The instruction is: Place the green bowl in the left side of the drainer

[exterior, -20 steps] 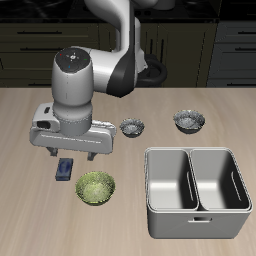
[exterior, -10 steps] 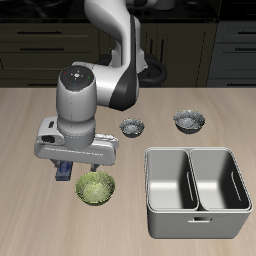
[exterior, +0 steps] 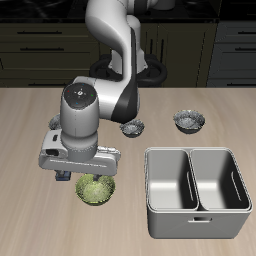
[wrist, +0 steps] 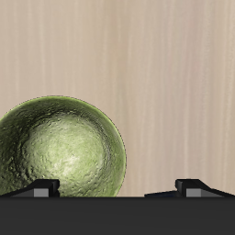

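Note:
The green bowl is round, shallow and yellow-green with a mottled inside. It sits upright on the wooden table near the front edge and also shows in the wrist view. My gripper hangs just above the bowl's back rim, open and empty. In the wrist view its two fingertips stand wide apart, one over the bowl's rim. The drainer, a grey metal basin with two deep empty compartments, stands beside the bowl.
Two grey patterned bowls sit farther back, behind the drainer. A small dark blue object lies on the table, partly hidden under the gripper. Dark cabinets stand behind the table.
The arm has swung toward the table's front edge and lowered. The gripper went from behind the bowl to right over its back rim. The bowl has not moved.

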